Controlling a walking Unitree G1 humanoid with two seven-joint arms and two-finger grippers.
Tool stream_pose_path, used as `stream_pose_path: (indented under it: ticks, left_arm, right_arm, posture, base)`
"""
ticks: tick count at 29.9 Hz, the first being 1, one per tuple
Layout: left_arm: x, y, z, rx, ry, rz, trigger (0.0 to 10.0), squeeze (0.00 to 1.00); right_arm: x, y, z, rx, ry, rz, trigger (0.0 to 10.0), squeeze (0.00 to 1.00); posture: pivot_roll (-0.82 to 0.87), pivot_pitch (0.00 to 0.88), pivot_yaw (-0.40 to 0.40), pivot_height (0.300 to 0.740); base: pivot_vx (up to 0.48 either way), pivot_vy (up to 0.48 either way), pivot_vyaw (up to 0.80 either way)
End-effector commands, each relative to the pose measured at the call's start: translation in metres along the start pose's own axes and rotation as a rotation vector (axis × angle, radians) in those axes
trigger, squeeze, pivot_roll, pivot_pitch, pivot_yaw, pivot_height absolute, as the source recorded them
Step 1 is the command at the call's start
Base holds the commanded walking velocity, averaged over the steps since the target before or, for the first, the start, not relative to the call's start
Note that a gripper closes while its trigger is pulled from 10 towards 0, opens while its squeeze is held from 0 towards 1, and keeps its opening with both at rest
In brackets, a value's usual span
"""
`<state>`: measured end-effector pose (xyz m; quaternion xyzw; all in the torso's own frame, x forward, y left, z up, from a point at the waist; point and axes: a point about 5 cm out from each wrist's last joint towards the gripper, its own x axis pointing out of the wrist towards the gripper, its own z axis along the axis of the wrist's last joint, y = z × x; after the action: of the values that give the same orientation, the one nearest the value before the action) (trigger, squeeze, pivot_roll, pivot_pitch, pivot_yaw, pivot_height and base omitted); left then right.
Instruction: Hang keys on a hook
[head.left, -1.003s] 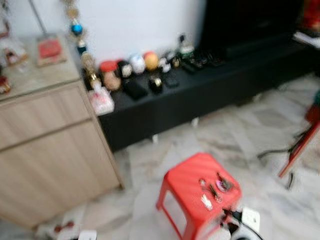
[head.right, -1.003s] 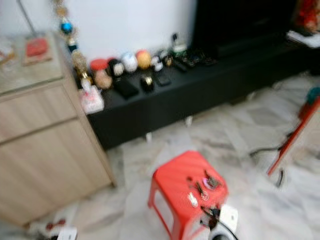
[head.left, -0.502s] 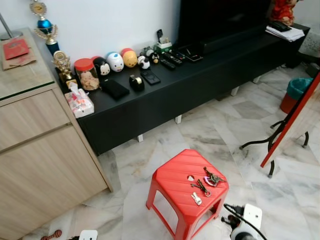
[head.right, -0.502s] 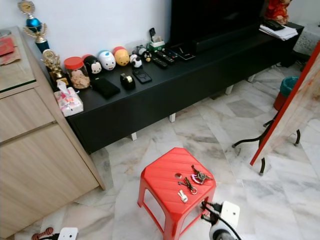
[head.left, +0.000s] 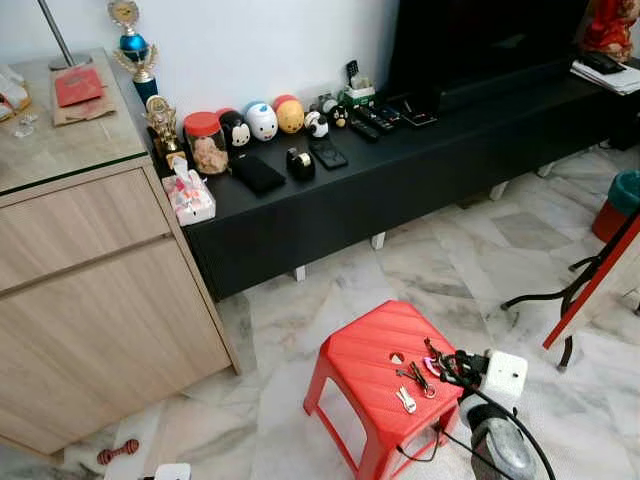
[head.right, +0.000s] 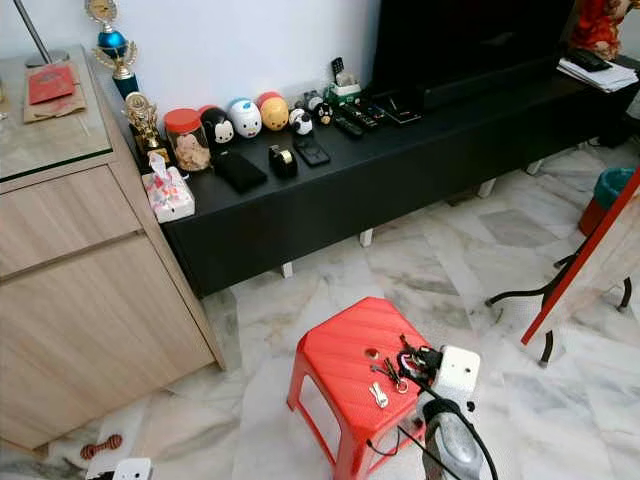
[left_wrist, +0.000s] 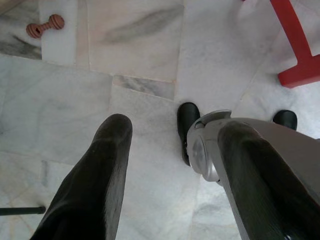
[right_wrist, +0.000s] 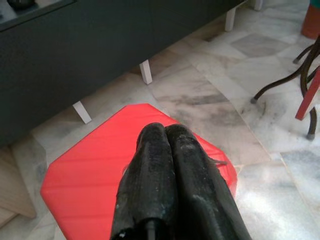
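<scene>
A: Head views?
B: Red plastic stool (head.left: 385, 372) is sitting lower centre on the marble floor (head.left: 450, 260). Bunches of metal keys (head.left: 412, 381) are lying on its right half. Right gripper (head.left: 436, 362) is hovering at the stool's right edge, just beside the keys. Long black TV bench (head.left: 400, 160) is running across the upper frame, wooden cabinet (head.left: 90, 280) at left.
A: Left wrist?
B: Left gripper (left_wrist: 170, 165) is pointing down at the floor, fingers (left_wrist: 102, 170) spread wide, nothing between them. Small red dumbbell toy (left_wrist: 45, 26) is lying in the upper left corner, stool leg upper right.
A: Right wrist?
B: Both fingers (right_wrist: 155, 170) are pressing together, over the red stool top in mid-frame. Can't tell whether anything is pinched; keys are hidden behind the fingers.
</scene>
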<state>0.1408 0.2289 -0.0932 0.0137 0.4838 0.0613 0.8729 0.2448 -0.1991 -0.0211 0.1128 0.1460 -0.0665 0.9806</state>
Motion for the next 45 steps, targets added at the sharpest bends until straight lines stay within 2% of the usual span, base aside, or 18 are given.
stream_pose_path:
  ticks: [1, 21, 22, 23, 31, 45]
  left_arm:
    - [-0.001, 0.0, -0.004, -0.009, 0.008, 0.0, 10.0, 0.0]
    - [-0.001, 0.0, -0.006, 0.001, 0.014, -0.005, 10.0, 0.0]
    - [-0.001, 0.0, -0.006, -0.001, 0.015, -0.004, 10.0, 0.0]
    - [-0.001, -0.001, -0.007, -0.004, 0.015, -0.003, 10.0, 0.0]
    - [-0.002, -0.001, -0.007, -0.015, 0.011, -0.002, 10.0, 0.0]
    - [-0.002, -0.001, -0.008, -0.016, 0.007, 0.001, 10.0, 0.0]
  right_arm:
    - [-0.001, -0.001, 0.002, -0.005, -0.019, 0.004, 10.0, 1.0]
    - [-0.008, 0.004, -0.013, 0.009, 0.043, 0.018, 10.0, 1.0]
    - [-0.008, 0.004, -0.014, 0.003, 0.048, 0.019, 10.0, 0.07]
    - [-0.008, 0.004, -0.014, -0.002, 0.053, 0.021, 10.0, 0.0]
    - [-0.004, 0.003, -0.009, -0.011, 0.045, 0.015, 10.0, 0.0]
    - [-0.006, 0.005, -0.018, -0.019, 0.106, 0.009, 10.0, 0.0]
  posture:
    - [-0.02, 0.0, -0.022, 0.74]
    - [-0.01, 0.0, -0.03, 0.74]
    - [-0.01, 0.0, -0.033, 0.74]
    - [-0.01, 0.0, -0.036, 0.74]
    - [0.0, 0.0, -0.04, 0.74]
    - [0.01, 0.0, -0.04, 0.74]
  base:
    - [0.0, 0.0, 0.0]
    - [0.0, 0.0, 0.0]
    - [0.0, 0.0, 0.0]
    - [0.0, 0.0, 0.0]
    - [0.0, 0.0, 0.0]
    - [0.0, 0.0, 0.0]
